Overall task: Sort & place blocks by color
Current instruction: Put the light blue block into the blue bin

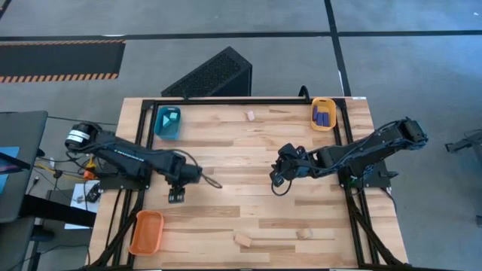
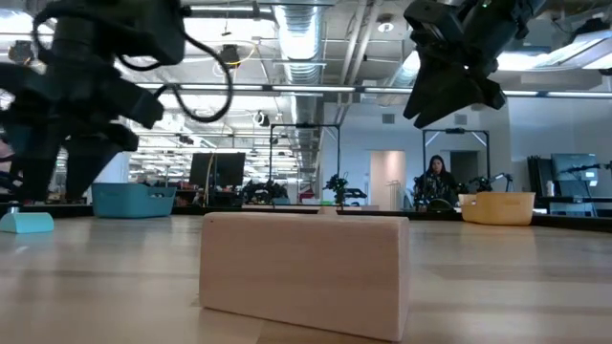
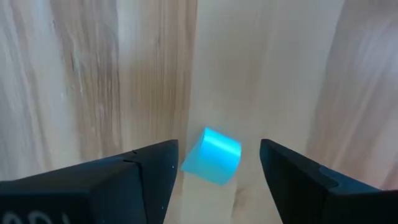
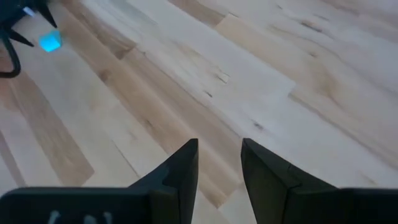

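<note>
A light cyan block (image 3: 212, 157) lies flat on the wood table, and my left gripper (image 3: 219, 147) hangs open over it with one finger on each side, touching neither. In the high view this gripper (image 1: 177, 194) sits left of centre and hides the block. The low view shows the cyan block (image 2: 27, 222) on the table at far left. My right gripper (image 1: 279, 181) hovers over bare wood right of centre. Its fingers (image 4: 219, 144) stand a narrow gap apart and hold nothing. Tan wood blocks lie at the far edge (image 1: 251, 115) and near edge (image 1: 242, 240), (image 1: 303, 234).
A teal tray (image 1: 167, 123) with cyan blocks sits at the far left. A yellow-orange tray (image 1: 323, 114) with dark blue blocks sits at the far right, and an orange tray (image 1: 146, 232) at the near left. A person (image 2: 435, 182) stands far behind the table.
</note>
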Robot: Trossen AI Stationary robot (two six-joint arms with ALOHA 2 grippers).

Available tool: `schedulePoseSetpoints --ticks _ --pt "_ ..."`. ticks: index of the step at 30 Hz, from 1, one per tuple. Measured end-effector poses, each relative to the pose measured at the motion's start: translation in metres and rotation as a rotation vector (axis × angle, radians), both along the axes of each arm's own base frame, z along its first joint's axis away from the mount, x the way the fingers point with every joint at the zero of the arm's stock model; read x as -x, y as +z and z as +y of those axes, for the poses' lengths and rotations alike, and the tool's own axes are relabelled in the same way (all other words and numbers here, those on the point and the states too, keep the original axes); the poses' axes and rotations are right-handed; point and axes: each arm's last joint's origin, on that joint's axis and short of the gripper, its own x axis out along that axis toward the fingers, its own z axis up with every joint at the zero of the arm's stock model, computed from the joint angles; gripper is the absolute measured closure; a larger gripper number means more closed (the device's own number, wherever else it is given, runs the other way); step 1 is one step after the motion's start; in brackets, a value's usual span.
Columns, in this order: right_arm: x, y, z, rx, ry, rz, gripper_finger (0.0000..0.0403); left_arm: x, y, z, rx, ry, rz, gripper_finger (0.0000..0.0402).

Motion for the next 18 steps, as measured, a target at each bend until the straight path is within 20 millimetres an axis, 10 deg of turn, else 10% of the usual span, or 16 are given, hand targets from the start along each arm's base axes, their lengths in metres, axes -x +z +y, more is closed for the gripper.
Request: schedulePoseSetpoints --ticks 18 --pt "-0.003 0.001 -0.007 0.014 0.043 0.003 0.0257 0.011 -0.026 -0.008 -0.065 -0.099 0.032 0.0182"
